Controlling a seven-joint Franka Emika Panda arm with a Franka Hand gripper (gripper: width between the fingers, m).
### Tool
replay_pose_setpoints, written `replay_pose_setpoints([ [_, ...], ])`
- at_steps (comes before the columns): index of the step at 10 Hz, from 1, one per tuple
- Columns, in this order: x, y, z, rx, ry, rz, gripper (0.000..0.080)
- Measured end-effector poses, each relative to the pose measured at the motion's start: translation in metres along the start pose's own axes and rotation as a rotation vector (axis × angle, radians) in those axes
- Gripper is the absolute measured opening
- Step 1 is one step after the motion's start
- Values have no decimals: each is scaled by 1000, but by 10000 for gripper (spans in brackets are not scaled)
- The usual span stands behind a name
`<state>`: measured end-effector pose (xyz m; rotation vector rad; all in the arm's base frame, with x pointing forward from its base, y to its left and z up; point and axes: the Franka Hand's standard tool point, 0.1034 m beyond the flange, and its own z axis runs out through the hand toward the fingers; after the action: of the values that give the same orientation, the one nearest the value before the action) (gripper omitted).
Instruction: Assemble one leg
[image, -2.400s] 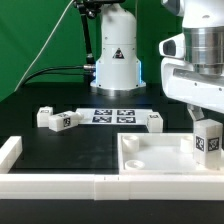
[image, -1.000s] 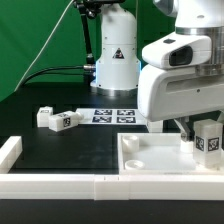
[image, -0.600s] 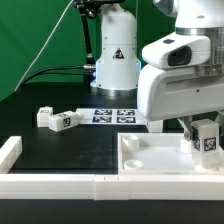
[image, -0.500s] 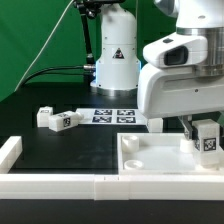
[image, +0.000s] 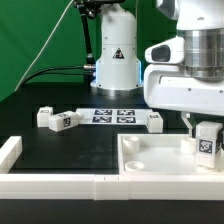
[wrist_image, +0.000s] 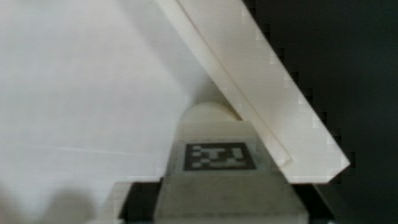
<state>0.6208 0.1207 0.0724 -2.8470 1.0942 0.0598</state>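
White plastic leg (image: 208, 146), black-and-white square tag on its visible face, clamped upright between the narrow-set fingers of the tool (image: 206, 131). Position: over the near corner of the panel (image: 150, 160) at the exterior view's right, just beside the raised rim (wrist_image: 258, 90). Open room across the panel's middle. Loose tagged block (image: 62, 121) near the marker board (image: 112, 115) on the black surface (image: 60, 145).

Plain green backdrop (image: 35, 35) behind black tabletop (image: 70, 150).
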Motion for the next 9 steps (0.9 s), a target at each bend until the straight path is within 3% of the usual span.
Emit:
replay_pose_setpoints([
  [4,-1,-1,-1,-2,-17,338,291],
  [5,-1,-1,-1,-1,-17,257,384],
  [6,-2,-1,-1,1,-20,259,384],
  [7,-5,-3,-1,-1,-17,215,571],
  [8,-8,-6,-1,-7,-10,90,625],
  [9,-8,-8,1,0,13,-73,625],
])
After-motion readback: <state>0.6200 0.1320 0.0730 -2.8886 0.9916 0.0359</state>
